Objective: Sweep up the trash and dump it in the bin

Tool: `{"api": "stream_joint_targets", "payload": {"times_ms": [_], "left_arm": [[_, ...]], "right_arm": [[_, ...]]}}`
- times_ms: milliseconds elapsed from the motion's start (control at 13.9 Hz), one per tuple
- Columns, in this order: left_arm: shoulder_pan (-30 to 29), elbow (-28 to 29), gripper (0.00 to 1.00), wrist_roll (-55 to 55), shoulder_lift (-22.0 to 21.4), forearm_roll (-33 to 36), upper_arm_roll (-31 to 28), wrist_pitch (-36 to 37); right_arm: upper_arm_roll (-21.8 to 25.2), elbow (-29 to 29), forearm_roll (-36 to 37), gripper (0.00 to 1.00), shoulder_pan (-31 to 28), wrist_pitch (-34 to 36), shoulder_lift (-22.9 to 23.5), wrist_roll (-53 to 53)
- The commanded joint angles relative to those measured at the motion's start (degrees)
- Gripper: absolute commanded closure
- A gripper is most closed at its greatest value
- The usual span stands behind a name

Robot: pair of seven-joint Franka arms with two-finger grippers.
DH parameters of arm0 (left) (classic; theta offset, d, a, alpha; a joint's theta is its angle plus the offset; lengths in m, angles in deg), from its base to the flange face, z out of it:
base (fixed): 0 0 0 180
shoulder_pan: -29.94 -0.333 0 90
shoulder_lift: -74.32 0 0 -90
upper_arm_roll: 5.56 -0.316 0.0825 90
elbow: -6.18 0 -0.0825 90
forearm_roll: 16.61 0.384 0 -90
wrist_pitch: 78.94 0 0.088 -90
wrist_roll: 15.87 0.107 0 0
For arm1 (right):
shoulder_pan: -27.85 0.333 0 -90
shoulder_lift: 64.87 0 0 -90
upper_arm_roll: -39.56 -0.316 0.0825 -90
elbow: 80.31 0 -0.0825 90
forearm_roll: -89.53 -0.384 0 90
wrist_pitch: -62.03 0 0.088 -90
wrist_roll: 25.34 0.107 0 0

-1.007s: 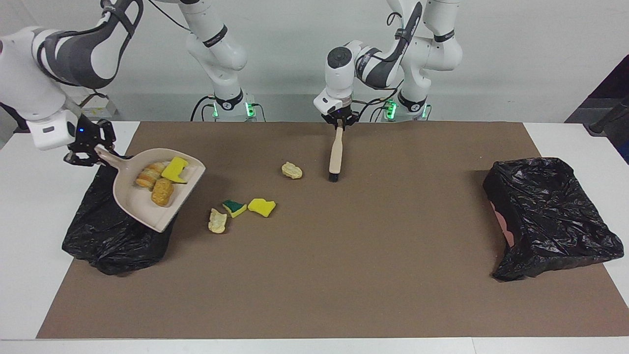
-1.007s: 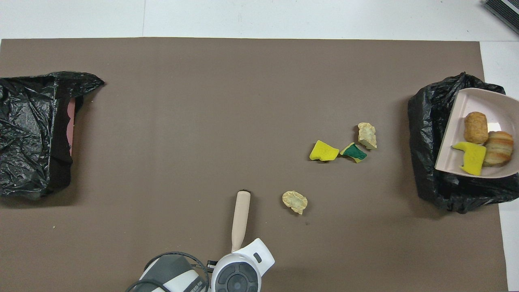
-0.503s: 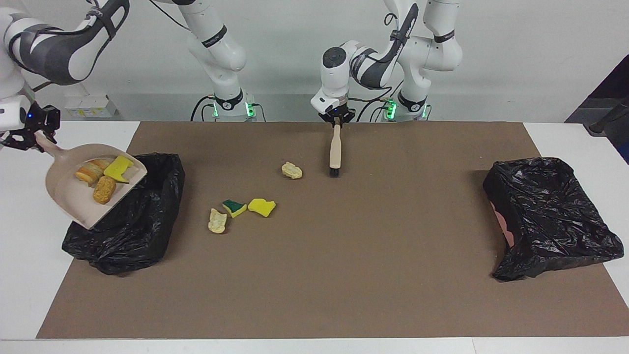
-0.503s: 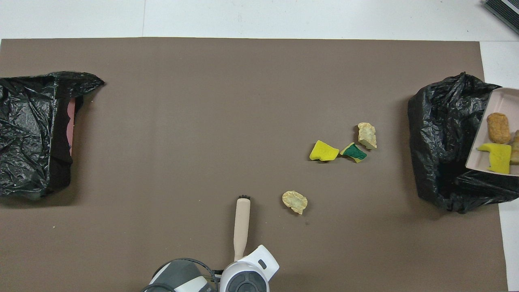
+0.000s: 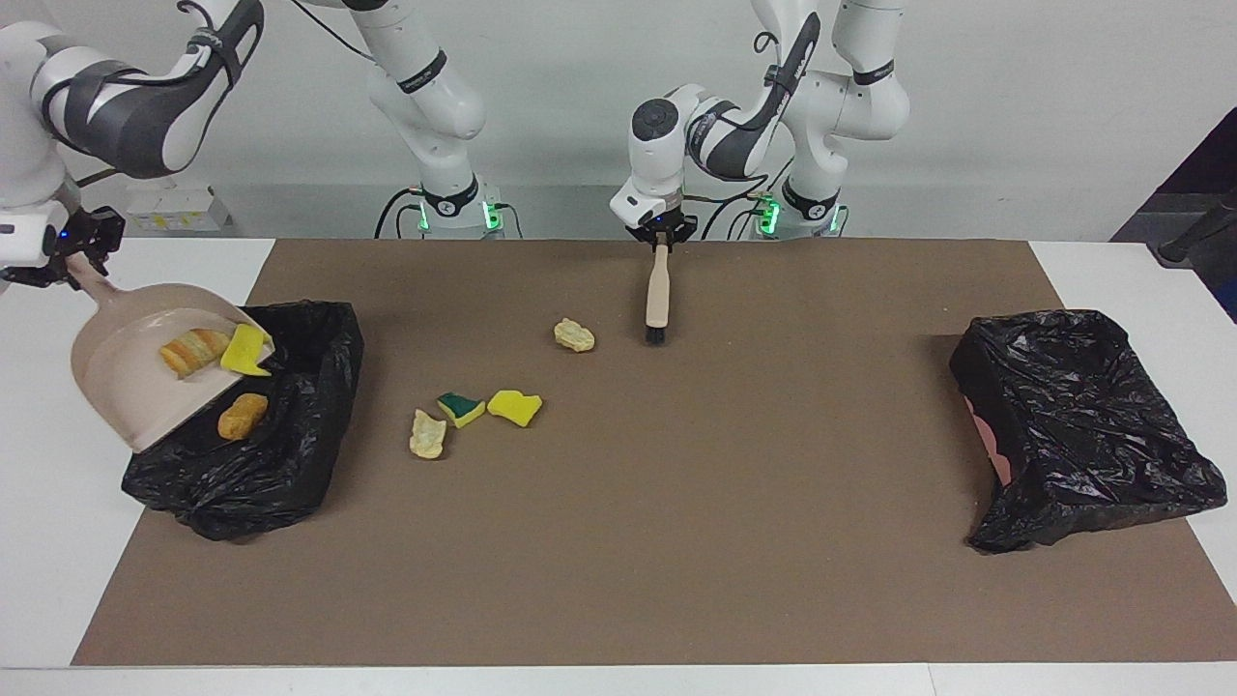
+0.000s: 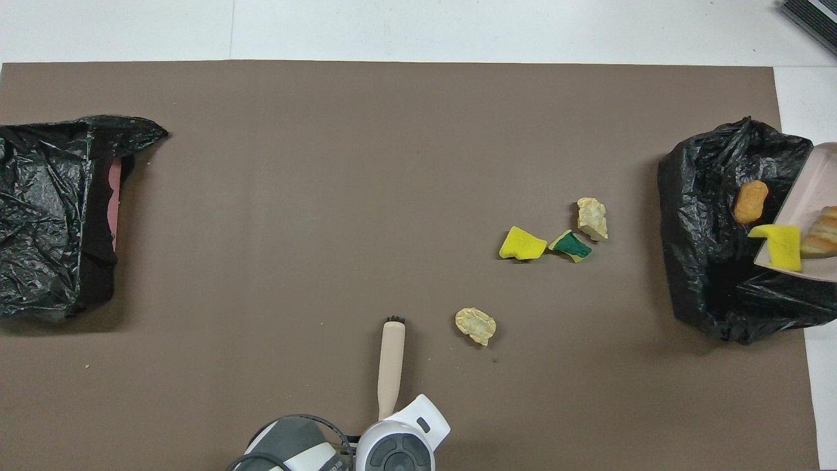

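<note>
My right gripper point(image 5: 75, 263) is shut on the handle of the beige dustpan point(image 5: 121, 387), held tilted over the black-bagged bin point(image 5: 280, 464) at the right arm's end. An orange-brown chunk point(image 5: 242, 416) is off the pan, over the bag. A yellow sponge piece point(image 5: 246, 350) sits at the pan's lip, beside a striped bread chunk point(image 5: 193, 350). On the mat lie a cream chunk point(image 5: 574, 335), a green-backed sponge point(image 5: 460, 407), a yellow sponge point(image 5: 514, 407) and another cream chunk point(image 5: 426, 434). My left gripper point(image 5: 661, 240) is opening around the brush point(image 5: 658, 290), whose bristles are at the mat.
A second black-bagged bin point(image 5: 1082, 425) stands at the left arm's end of the brown mat point(image 5: 676, 541). White tabletop borders the mat. In the overhead view the dustpan point(image 6: 814, 190) runs off the frame's edge.
The dustpan swung out over the bin and tipped further. The orange-brown chunk slid off it and the yellow sponge slid to the lip. The brush drew slightly toward the robots.
</note>
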Motion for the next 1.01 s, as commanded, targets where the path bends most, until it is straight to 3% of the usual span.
{"api": "stream_joint_targets", "payload": {"times_ms": [0, 144, 360, 575, 791, 935], "left_arm": [[-0.08, -1.34, 0.42, -0.21, 0.80, -0.70, -0.47, 0.89], [-0.26, -2.40, 0.00, 0.06, 0.89, -0.70, -0.65, 1.07], [-0.79, -5.47, 0.00, 1.46, 0.36, -0.61, -3.27, 2.55], [-0.70, -9.87, 0.00, 7.15, -0.86, 0.61, -13.26, 7.47], [-0.87, -11.28, 0.00, 15.76, -3.67, 7.63, -24.09, 7.84], [-2.44, -13.47, 0.00, 20.78, -3.60, 13.07, -27.71, 7.84]], "right_arm": [[-0.46, -0.34, 7.80, 1.00, 3.59, 2.05, -0.62, 1.26], [-0.37, -0.08, 11.85, 1.00, 5.88, 2.24, -0.62, 1.26], [-0.98, 0.10, 16.08, 1.00, 6.33, 2.15, -1.41, 0.47], [-2.12, 0.36, 14.08, 1.00, 6.24, 2.32, -3.25, -0.59], [-2.57, 0.27, 1.89, 1.00, 5.80, 3.55, -4.40, 0.28], [-2.57, 0.10, -5.23, 1.00, 5.54, 3.64, -4.66, 2.03]]}}
